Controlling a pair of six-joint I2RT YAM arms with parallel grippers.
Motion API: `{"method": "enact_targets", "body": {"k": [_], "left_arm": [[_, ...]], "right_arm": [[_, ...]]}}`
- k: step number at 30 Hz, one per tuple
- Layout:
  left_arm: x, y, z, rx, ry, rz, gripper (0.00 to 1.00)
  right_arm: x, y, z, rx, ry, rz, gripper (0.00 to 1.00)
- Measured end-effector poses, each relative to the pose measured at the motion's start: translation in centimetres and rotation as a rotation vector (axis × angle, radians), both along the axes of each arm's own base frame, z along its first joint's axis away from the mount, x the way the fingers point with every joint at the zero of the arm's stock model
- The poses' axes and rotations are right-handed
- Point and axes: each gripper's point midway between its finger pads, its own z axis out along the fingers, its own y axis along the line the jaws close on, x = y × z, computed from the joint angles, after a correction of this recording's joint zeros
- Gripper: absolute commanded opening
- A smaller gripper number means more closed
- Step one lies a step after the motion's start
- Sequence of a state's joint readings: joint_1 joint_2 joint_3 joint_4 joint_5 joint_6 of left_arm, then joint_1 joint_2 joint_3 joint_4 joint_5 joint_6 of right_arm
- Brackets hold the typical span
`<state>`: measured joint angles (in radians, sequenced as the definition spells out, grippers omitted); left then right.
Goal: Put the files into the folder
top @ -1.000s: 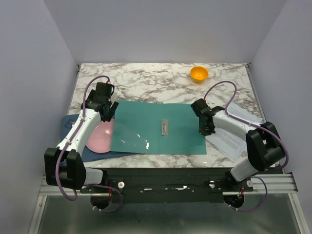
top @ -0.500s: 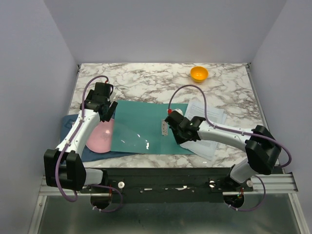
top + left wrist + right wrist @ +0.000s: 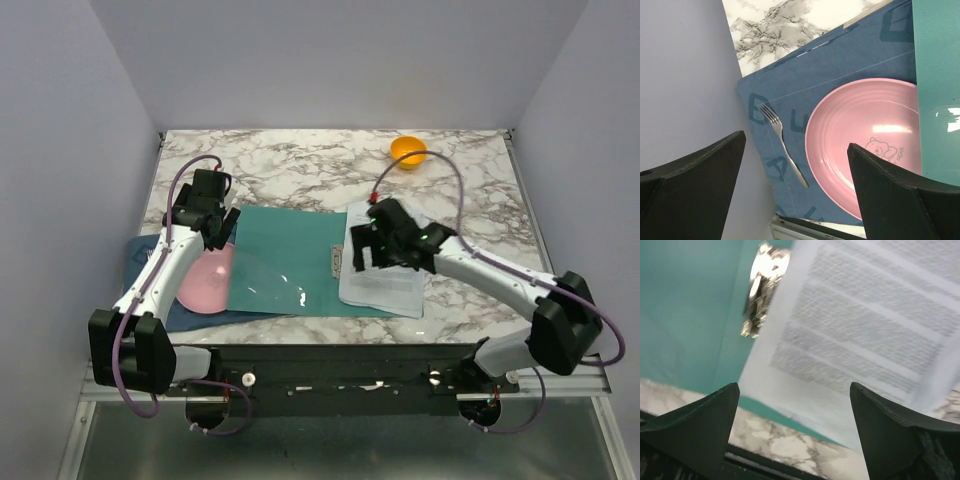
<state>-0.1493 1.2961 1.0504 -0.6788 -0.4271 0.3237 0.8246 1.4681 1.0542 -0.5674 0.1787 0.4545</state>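
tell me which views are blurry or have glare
right wrist: the white printed paper sheets and small metal clip are blurred; left wrist: sharp, with glare on the round pink plate; top external: sharp except for the blurred right arm and gripper, small glints on the flat teal-green plastic folder.

The flat teal-green plastic folder [image 3: 285, 255] [image 3: 685, 300] is lying open on the marble worktop [image 3: 300, 170], its small metal clip [image 3: 336, 262] [image 3: 760, 290] showing along the spine. The thin white paper sheets printed with dense black text [image 3: 382, 290] [image 3: 865, 330] are lying slightly skewed on the folder's right half, their left edge just beside the clip.
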Motion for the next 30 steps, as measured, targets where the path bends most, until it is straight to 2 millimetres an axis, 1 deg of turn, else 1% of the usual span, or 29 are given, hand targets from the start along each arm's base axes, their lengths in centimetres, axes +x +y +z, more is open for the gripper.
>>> {"method": "enact_targets", "body": {"k": [1, 2, 4, 5, 6, 7, 8, 10, 12, 14, 18, 21, 25, 27, 30], "left_arm": [[0.0, 0.0, 0.0, 0.001, 0.0, -0.001, 0.99], [0.0, 0.0, 0.0, 0.001, 0.001, -0.001, 0.99], [0.0, 0.0, 0.0, 0.001, 0.001, -0.002, 0.99], [0.0, 0.0, 0.0, 0.002, 0.001, -0.002, 0.99], [0.0, 0.0, 0.0, 0.003, 0.001, -0.002, 0.99], [0.0, 0.1, 0.0, 0.003, 0.002, -0.002, 0.99], [0.0, 0.1, 0.0, 0.003, 0.002, -0.002, 0.99], [0.0, 0.1, 0.0, 0.005, 0.003, -0.002, 0.99], [0.0, 0.2, 0.0, 0.006, 0.003, -0.002, 0.99], [0.0, 0.2, 0.0, 0.009, 0.004, -0.005, 0.99], [0.0, 0.2, 0.1, 0.016, 0.008, -0.013, 0.99], [0.0, 0.3, 0.1, 0.017, 0.009, -0.014, 0.99], [0.0, 0.3, 0.1, 0.018, 0.009, -0.014, 0.99], [0.0, 0.3, 0.0, 0.017, 0.009, -0.014, 0.99], [-0.2, 0.3, -0.2, 0.019, 0.017, -0.014, 0.99]], "right_arm": [[1.3, -1.8, 0.7, 0.029, -0.017, -0.063, 1.0], [2.9, -4.1, 1.4, 0.062, -0.036, -0.142, 0.95], [5.2, -8.2, 2.3, 0.106, -0.069, -0.277, 0.86], [6.1, -9.9, 2.4, 0.123, -0.082, -0.327, 0.81], [6.7, -11.3, 2.3, 0.129, -0.086, -0.371, 0.8], [7.2, -12.3, 2.2, 0.135, -0.087, -0.395, 0.8], [7.6, -12.8, 1.8, 0.141, -0.079, -0.407, 0.79], [8.3, -13.0, 1.0, 0.155, -0.057, -0.403, 0.77], [8.8, -12.9, -0.1, 0.176, -0.023, -0.393, 0.7], [9.1, -13.0, -1.2, 0.204, 0.017, -0.387, 0.67], [9.8, -14.3, -3.3, 0.234, 0.085, -0.405, 0.67], [9.9, -14.9, -3.9, 0.247, 0.107, -0.408, 0.67], [10.1, -14.4, -4.0, 0.271, 0.112, -0.382, 0.67], [10.2, -14.2, -4.3, 0.282, 0.122, -0.372, 0.65], [10.2, -14.2, -5.2, 0.282, 0.147, -0.374, 0.64]]}}
